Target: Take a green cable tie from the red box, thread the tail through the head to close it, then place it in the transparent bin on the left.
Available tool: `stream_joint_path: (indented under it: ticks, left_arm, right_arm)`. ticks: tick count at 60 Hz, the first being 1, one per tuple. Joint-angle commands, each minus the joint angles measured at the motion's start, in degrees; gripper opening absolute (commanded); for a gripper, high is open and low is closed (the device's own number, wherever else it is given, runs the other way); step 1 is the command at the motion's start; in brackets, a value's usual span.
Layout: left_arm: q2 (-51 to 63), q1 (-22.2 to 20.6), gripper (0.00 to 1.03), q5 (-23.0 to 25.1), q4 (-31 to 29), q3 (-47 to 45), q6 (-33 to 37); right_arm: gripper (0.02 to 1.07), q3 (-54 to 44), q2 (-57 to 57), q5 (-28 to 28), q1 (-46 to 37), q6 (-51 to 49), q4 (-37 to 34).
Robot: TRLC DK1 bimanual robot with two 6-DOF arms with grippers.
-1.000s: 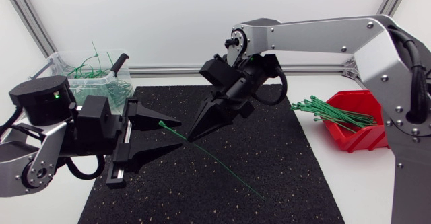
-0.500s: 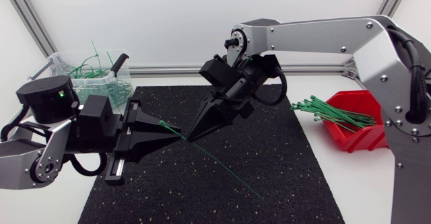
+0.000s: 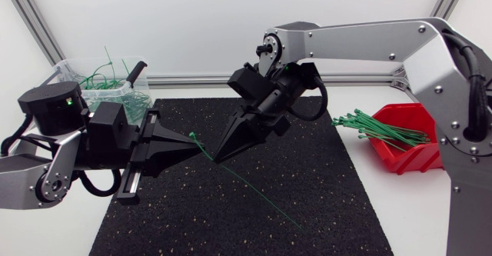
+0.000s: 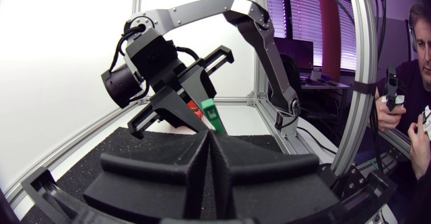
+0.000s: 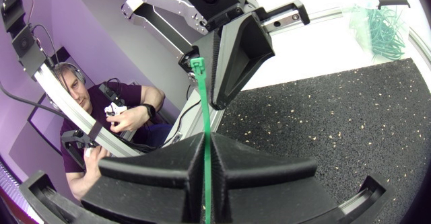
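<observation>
Newly closed, left gripper (image 3: 201,150) – like right gripper (image 3: 217,158) – pinches green cable tie (image 3: 261,196) above speckled black mat (image 3: 338,202).

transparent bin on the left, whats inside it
A tangle of green cable ties, some poking above the bin rim. The left arm covers its near side, so the bottom is hidden.

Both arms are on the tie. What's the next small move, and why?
Probably open the left gripper and back it off slightly. The left gripper is shut on the cable tie at its head, the right pinches close beside it, and the long tail trails free to the mat.
</observation>
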Motion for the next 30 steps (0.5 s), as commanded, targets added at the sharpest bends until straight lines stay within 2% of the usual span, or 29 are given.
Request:
stream_joint_path:
  ticks: [1, 9, 30]
  left_arm:
    - [0.56, 0.23, 0.25, 1.53, 1.06, 0.8, -0.63]
    - [0.21, 0.93, 0.48, 1.53, 1.06, 0.28, -0.81]
    - [-1.81, 1.9, 0.51, 1.62, 0.88, -1.57, -1.25]
  right_arm:
    - [0.08, -1.47, 1.25, 0.21, -0.31, -1.51, -0.18]
    - [0.08, -1.55, 1.16, 0.21, -0.39, -1.51, -0.18]
    - [0.08, -1.55, 0.81, 0.12, -0.39, -1.69, -0.09]
